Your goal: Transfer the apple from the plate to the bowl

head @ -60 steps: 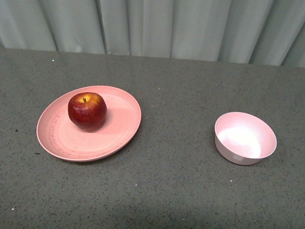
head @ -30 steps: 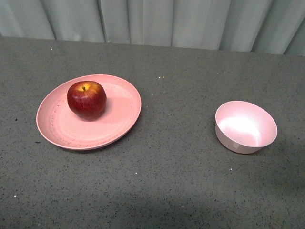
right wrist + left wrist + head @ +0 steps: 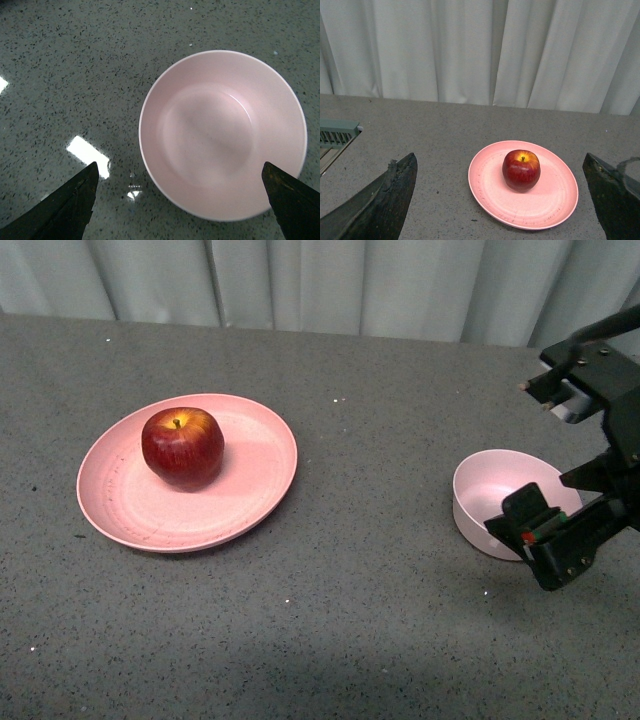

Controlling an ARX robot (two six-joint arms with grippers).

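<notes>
Now that my right gripper (image 3: 179, 167) has swung in over the bowl (image 3: 492, 490), jaws wide apart, nothing is carried yet: the apple (image 3: 182, 445) sits on the plate (image 3: 240, 505) ahead of my left gripper (image 3: 499, 156), also spread open and, I judge, better placed to fetch it.

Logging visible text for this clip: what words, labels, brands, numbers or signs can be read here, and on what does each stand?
None can be read.
The apple, plate, bowl and table bear no print.
The right arm shows small red and green marks, too small to read as any sign.
</notes>
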